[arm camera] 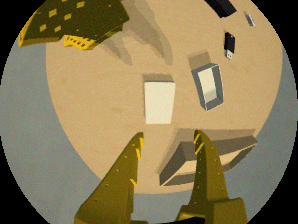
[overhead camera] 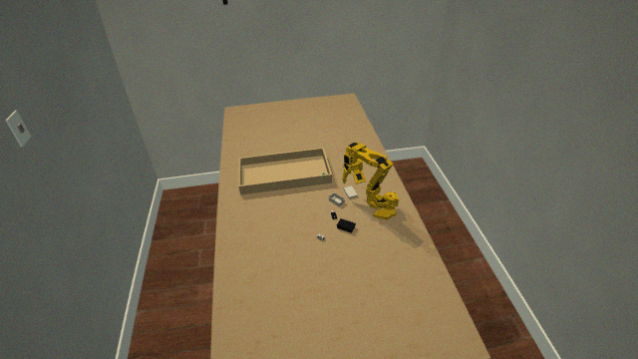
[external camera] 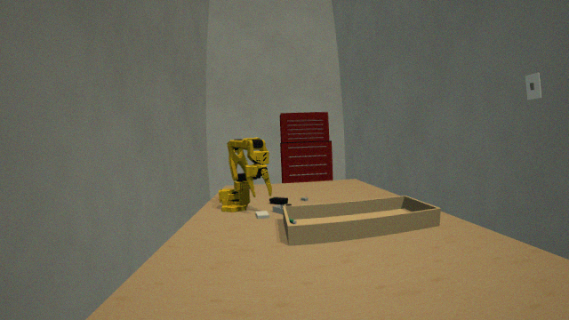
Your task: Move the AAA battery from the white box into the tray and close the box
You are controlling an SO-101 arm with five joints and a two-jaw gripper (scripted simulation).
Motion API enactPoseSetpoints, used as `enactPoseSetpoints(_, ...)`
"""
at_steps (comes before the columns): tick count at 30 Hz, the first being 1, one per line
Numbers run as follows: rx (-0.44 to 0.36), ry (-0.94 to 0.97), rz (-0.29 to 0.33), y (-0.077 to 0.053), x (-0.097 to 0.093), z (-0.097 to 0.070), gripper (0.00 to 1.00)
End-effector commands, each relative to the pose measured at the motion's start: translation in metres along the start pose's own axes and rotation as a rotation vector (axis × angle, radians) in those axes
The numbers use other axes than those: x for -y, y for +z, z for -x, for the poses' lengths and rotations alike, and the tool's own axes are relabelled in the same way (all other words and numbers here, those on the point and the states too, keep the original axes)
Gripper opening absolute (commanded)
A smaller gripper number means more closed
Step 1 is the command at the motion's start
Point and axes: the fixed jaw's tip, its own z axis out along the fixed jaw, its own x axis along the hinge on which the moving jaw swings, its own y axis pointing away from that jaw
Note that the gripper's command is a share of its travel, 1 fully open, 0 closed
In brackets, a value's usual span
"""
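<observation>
The white box's base [overhead camera: 337, 199] stands open on the table, and its white lid [overhead camera: 350, 191] lies flat beside it, nearer the arm. In the wrist view the lid [arm camera: 160, 102] lies left of the open base [arm camera: 208, 86]. A small green AAA battery [overhead camera: 324, 174] lies in the near right corner of the tan tray [overhead camera: 284, 172]; it also shows in the exterior view [external camera: 292, 220]. My gripper [overhead camera: 352, 179] hangs above the table between the tray's end and the lid. Its fingers stand partly apart with nothing between them.
A black box [overhead camera: 346, 225] sits closed in front of the arm's base. A small black object [overhead camera: 333, 214] and a small grey object [overhead camera: 321, 237] lie loose near it. The tray's corner [arm camera: 206, 159] is off to the side of the fingers. A red cabinet [external camera: 306, 147] stands behind the table.
</observation>
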Motion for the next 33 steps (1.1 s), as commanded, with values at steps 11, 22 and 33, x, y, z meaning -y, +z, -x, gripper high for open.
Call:
enactPoseSetpoints(11, -0.035, -0.004, -0.017, -0.0039, 0.0000, -0.0026, 0.28)
enactPoseSetpoints(22, -0.035, -0.004, -0.017, -0.0039, 0.0000, -0.0026, 0.28)
enactPoseSetpoints(33, -0.035, -0.004, -0.017, -0.0028, -0.0035, -0.0047, 0.28)
